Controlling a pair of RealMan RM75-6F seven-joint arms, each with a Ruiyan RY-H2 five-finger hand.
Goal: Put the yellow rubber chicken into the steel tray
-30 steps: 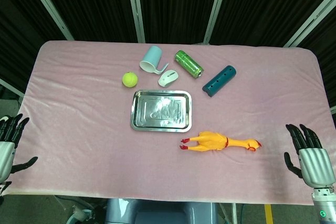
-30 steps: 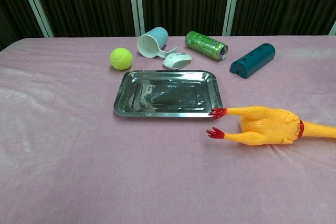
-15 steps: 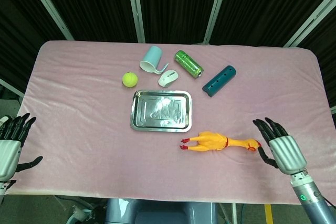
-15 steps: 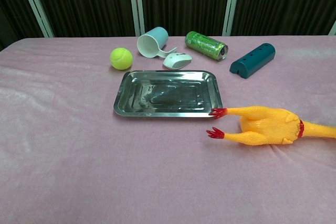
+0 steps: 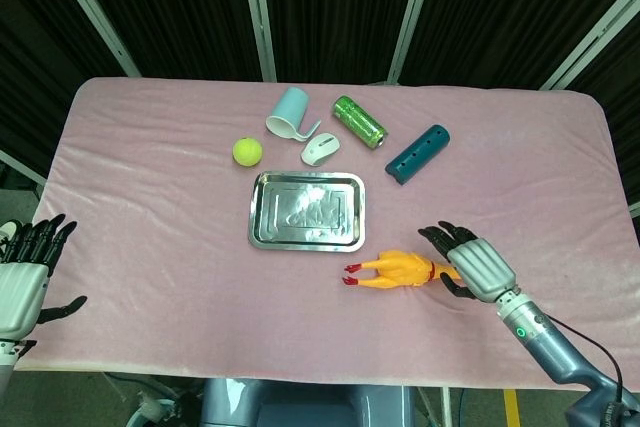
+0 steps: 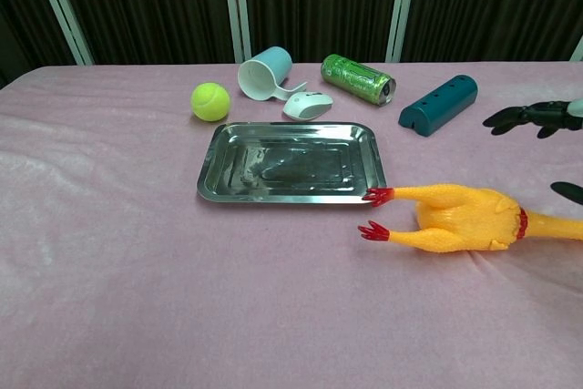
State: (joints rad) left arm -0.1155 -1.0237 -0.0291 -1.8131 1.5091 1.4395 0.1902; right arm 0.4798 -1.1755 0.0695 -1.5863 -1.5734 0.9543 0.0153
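right hand [image 5: 468,263] spread wide above the yellow rubber chicken [image 5: 400,270] (no grasp yet), steel tray [image 5: 258,222] empty, so pick and place both remain.

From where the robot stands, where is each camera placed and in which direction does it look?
Head view: high above the near table edge, looking steeply down on the whole pink table; it shows the left robot hand at the near-left corner and the right robot hand above the yellow rubber chicken.
Chest view: lower, but well above the table top, looking forward and down across the table; only the right robot hand's dark fingertips enter at the right edge.
Both views share the steel tray, the chicken and the right robot hand.
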